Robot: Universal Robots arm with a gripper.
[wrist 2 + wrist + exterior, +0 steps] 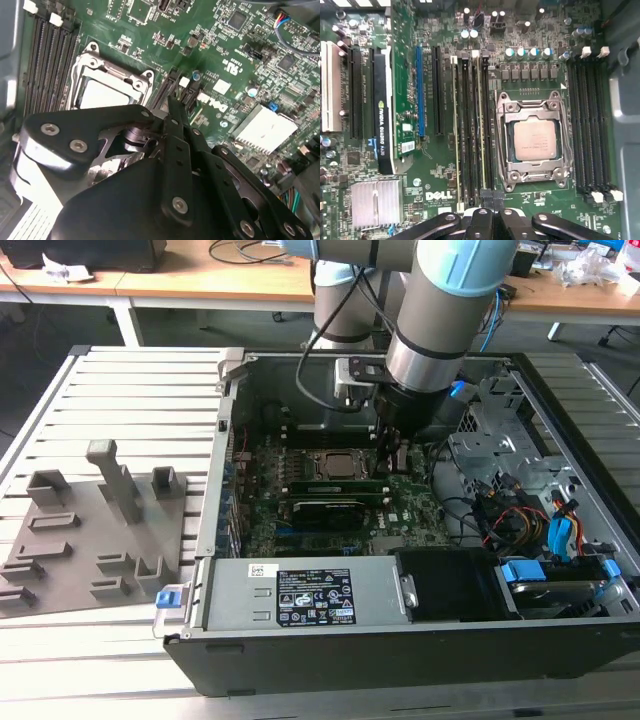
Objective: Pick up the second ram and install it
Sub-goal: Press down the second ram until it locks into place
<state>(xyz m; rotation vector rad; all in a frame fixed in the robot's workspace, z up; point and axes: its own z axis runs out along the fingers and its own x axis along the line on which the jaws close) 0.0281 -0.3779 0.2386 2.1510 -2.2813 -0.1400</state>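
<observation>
The second ram (481, 125), a thin green stick seen edge-on, stands in a memory slot beside the CPU socket (535, 140) on the motherboard (435, 190). Another stick (455, 125) stands two slots over. In the exterior view both sticks lie as green strips (335, 484) in front of the socket. My gripper (487, 196) sits right over the near end of the second ram's slot, its black fingers (172, 107) pressed together with nothing seen between them. In the exterior view the gripper (393, 445) reaches down inside the open computer case.
A graphics card (382, 115) fills a slot further from the socket, with a finned heatsink (375, 200) near it. The case holds a power supply (300, 595), a drive cage (500, 440) and loose cables (520, 520). A grey slotted tray (90, 540) lies outside, on the exterior view's left.
</observation>
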